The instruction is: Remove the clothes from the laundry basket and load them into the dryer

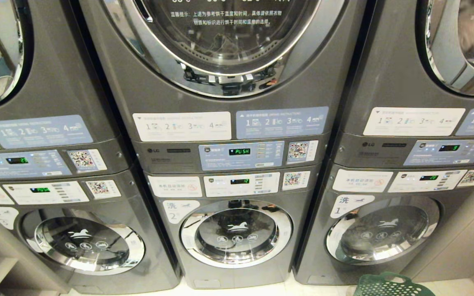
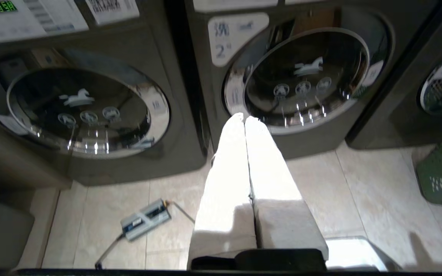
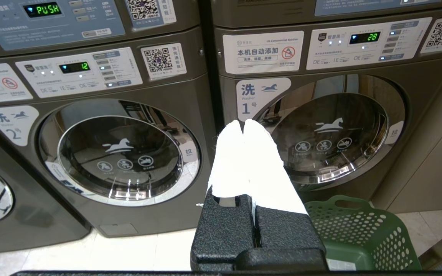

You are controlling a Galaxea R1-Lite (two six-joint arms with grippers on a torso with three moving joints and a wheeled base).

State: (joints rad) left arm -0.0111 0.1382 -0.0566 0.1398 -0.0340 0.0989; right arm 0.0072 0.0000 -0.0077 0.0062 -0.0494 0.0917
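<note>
Three stacked machine columns stand side by side on a tiled floor [image 2: 359, 184], all doors closed.

Left column: upper round door is only partly in frame at the top left of the head view; the lower washer door [image 1: 84, 240] is closed, chrome ring intact.

Middle column: dryer [image 1: 228, 37] on top, door closed, panel display [image 1: 239, 151] reads "PUSH". Below it is washer no. 2 [image 1: 236, 233], door closed, display shows 12.

Right column: upper door partly in frame; washer no. 1 [image 1: 382, 234] below it is closed.

Laundry basket [image 1: 389, 285]: green, perforated, on the floor at the foot of the right column, just in front of washer no. 1. Only its rim shows in the head view. Can't tell if any clothes are inside from these angles.

Left gripper [image 2: 244, 118]: white fingers pressed together, clenched on nothing, held low and pointing at the door of washer no. 2. A small grey box with a cable [image 2: 146, 219] lies on the floor tiles near it.

Right gripper [image 3: 243, 123]: fingers also pressed together, empty, aimed between washers 2 and 1, with the basket just beside it.

Neither arm shows in the head view.
</note>
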